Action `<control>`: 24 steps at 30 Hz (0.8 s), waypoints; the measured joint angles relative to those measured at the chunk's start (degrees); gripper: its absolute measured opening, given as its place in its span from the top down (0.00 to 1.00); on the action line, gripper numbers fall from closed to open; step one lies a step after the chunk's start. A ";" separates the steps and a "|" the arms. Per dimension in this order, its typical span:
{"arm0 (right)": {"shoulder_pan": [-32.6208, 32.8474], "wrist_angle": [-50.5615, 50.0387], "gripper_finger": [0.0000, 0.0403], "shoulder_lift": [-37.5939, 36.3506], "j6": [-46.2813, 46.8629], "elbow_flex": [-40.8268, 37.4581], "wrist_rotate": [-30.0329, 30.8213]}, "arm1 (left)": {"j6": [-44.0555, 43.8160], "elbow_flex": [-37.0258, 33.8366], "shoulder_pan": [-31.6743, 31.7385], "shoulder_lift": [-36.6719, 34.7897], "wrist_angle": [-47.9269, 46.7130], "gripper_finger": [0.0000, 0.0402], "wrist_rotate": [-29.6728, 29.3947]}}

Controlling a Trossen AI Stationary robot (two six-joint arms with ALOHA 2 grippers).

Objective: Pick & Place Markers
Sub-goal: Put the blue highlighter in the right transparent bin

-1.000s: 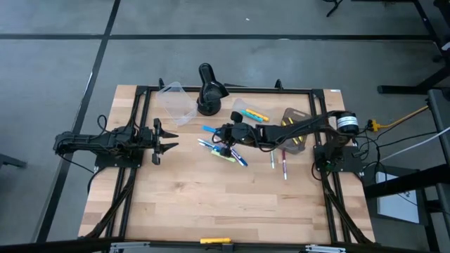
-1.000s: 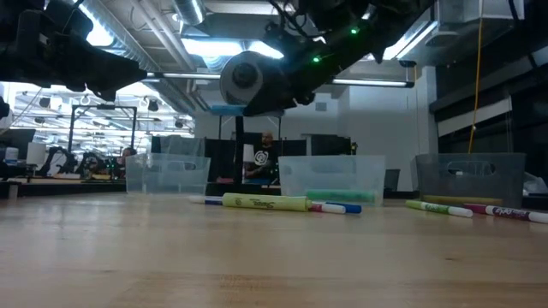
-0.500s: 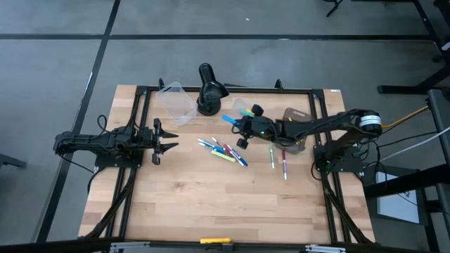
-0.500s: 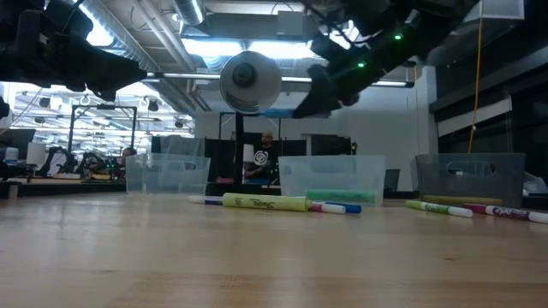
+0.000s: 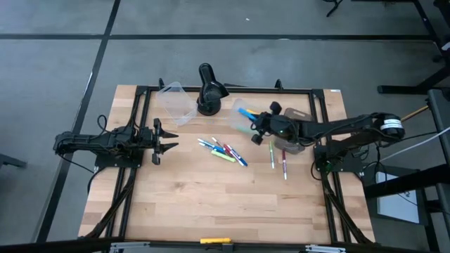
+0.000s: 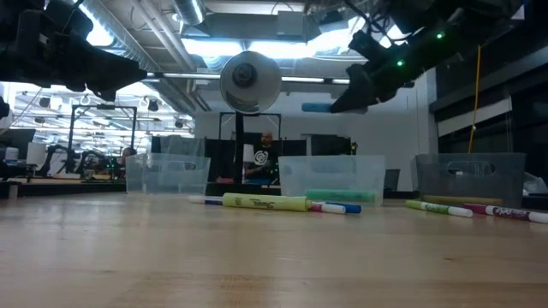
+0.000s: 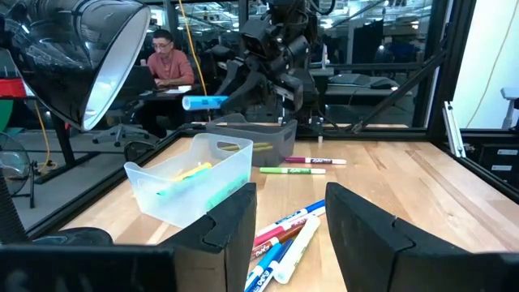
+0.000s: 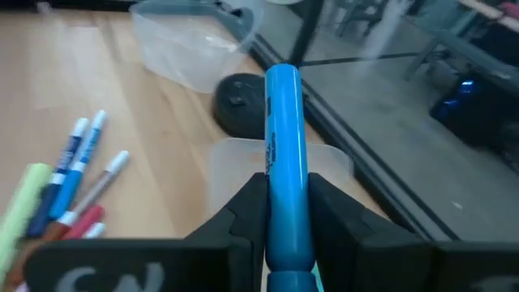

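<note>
A pale butcher-block table (image 5: 211, 204) with a black frame along its edges carries everything. Near its middle a cluster of markers (image 5: 223, 152) lies fanned flat on the wood. At three o'clock from them, two more markers (image 5: 278, 161) lie side by side. At twelve o'clock sits the black lamp base (image 5: 207, 107), a clear tub (image 5: 171, 100) at eleven o'clock, another clear tub (image 5: 241, 116) and a grey tub (image 5: 298, 133) around two o'clock.

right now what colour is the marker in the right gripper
Bright blue. The marker held by the right gripper shows best in the right wrist view.
</note>
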 joint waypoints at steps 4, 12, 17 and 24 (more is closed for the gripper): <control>-0.14 -0.48 0.82 -2.14 -0.81 -1.54 2.38 | 0.00 0.00 0.00 -0.01 0.00 0.64 0.00; -0.59 -0.65 0.82 -2.65 -1.09 -1.98 2.54 | 0.00 0.00 -0.02 -0.01 0.00 0.64 0.00; -2.73 -2.84 0.82 -2.63 0.01 -1.98 0.84 | 0.00 0.00 -0.01 0.00 -0.01 0.64 0.00; -7.09 -7.14 0.83 -1.06 0.66 -1.84 -1.34 | 0.00 0.00 -0.01 -0.01 0.00 0.64 0.00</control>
